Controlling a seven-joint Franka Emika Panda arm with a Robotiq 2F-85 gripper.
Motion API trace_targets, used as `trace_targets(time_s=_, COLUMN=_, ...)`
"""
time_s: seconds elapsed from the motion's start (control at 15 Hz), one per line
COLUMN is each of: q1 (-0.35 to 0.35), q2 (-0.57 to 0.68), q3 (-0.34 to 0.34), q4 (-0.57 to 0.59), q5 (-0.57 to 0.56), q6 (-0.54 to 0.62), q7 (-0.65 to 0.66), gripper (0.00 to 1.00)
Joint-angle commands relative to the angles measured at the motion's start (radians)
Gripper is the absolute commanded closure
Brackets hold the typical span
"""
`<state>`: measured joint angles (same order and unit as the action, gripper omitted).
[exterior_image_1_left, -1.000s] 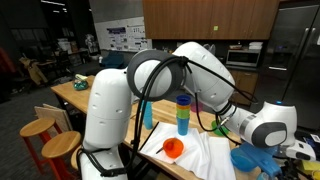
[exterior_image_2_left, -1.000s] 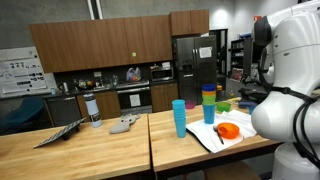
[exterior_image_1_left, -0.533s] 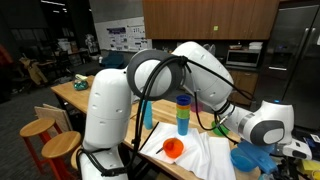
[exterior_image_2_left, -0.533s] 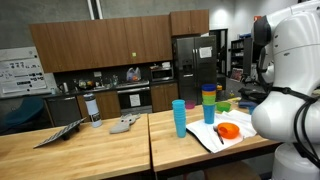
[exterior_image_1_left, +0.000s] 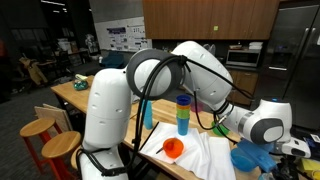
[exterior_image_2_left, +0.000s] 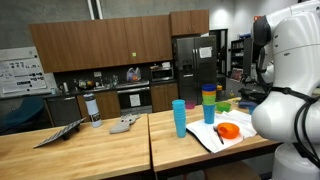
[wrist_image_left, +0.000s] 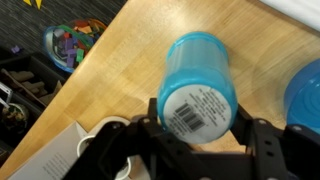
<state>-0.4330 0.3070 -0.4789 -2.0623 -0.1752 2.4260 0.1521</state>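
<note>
Wrist view: blue cup (wrist_image_left: 197, 85) right between the fingers of the gripper (wrist_image_left: 198, 128), its base with a white barcode label turned to the camera, inside hidden. Dark fingers (wrist_image_left: 150, 125) spread, one on each side of the cup and close against its wall; cannot tell whether pressing on it or only just beside it. Under the cup, the wooden table (wrist_image_left: 120, 70), with its edge to the left. Far left, past that edge, a bowl (wrist_image_left: 70, 42) holding small pieces of many colours. At the right border, part of another blue vessel (wrist_image_left: 306, 95), contents out of sight. Near left, a white box (wrist_image_left: 55, 158). In both exterior views, a stack of coloured cups (exterior_image_1_left: 183, 113) (exterior_image_2_left: 208, 104) nested one in another, and an orange bowl (exterior_image_1_left: 173, 149) (exterior_image_2_left: 228, 131) on a white cloth (exterior_image_1_left: 205, 158) (exterior_image_2_left: 208, 138), contents too small to tell
</note>
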Motion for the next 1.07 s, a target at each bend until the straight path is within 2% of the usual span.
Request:
trace_targets(time_s=0.0, q1=0.011, q2=-0.045, q3=-0.014, q4=-0.01, q5=-0.041, q6=-0.058, q7=-0.004, gripper=0.58)
trace_targets(time_s=0.53, q1=0.003, q2=-0.147, q3=-0.01, q4=-0.065, q5=-0.077, q6=-0.08, q7=-0.059, gripper=0.58)
trace_targets(time_s=1.0, q1=0.014, q2=-0.202, q3=0.012, q4=-0.112, q5=-0.08, q6=-0.019, q7=-0.034, gripper=0.58)
